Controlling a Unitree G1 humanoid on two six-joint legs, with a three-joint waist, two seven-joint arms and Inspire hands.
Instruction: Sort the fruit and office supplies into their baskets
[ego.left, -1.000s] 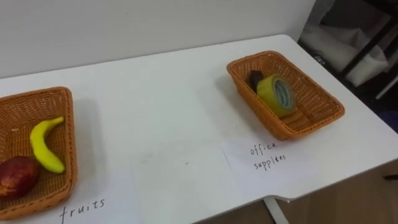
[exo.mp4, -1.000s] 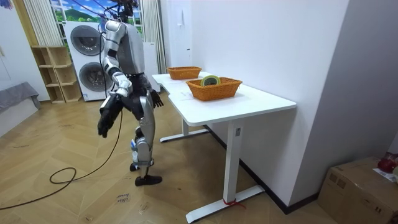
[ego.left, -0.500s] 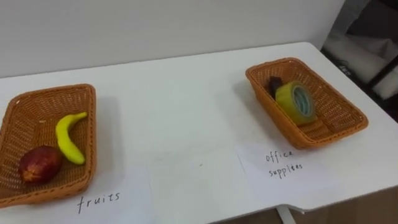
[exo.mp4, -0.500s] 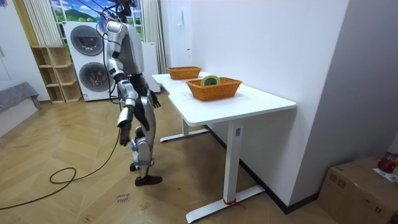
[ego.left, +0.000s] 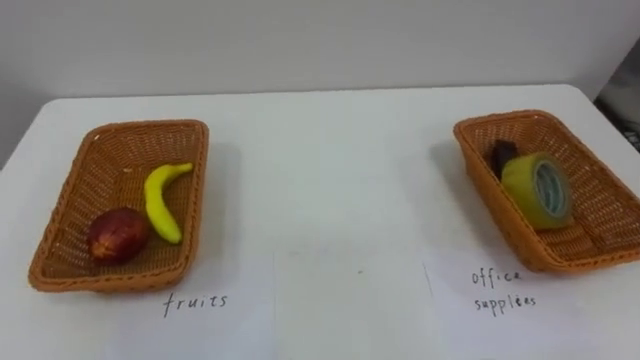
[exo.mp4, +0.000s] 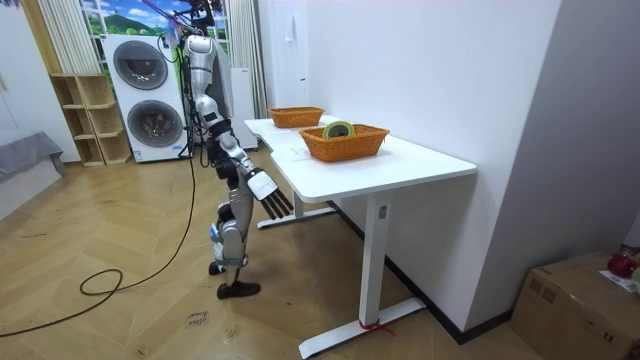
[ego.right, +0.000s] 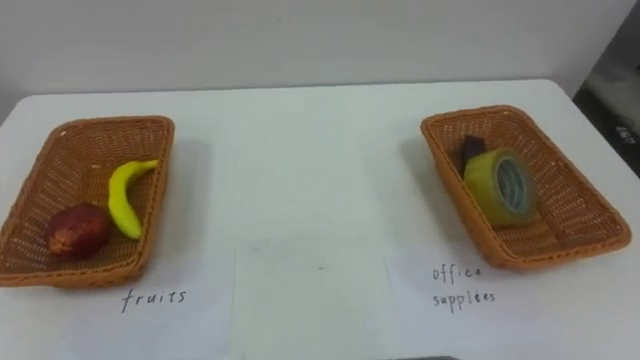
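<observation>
On the white table (ego.left: 330, 170) the fruit basket (ego.left: 125, 129) at the left holds a yellow banana (ego.left: 163, 201) and a dark red apple (ego.left: 117, 235). At the right, the office basket (ego.left: 545, 118) holds a yellow-green tape roll (ego.left: 538, 190) on its edge and a small dark thing (ego.left: 502, 155) behind it. In the room view I stand at the table's long side, facing it. My right hand (exo.mp4: 277, 203) hangs below the table edge, fingers straight and holding nothing.
Paper label sheets (ego.left: 500, 290) lie in front of each basket near the table's front edge. A white wall runs behind the table. Two washing machines (exo.mp4: 140, 100), a wooden shelf (exo.mp4: 88, 120) and a cardboard box (exo.mp4: 570, 300) stand around the room.
My head view has swung left, so both baskets now sit centred. In the room view my body has turned to the table and the right arm has swung forward from behind.
</observation>
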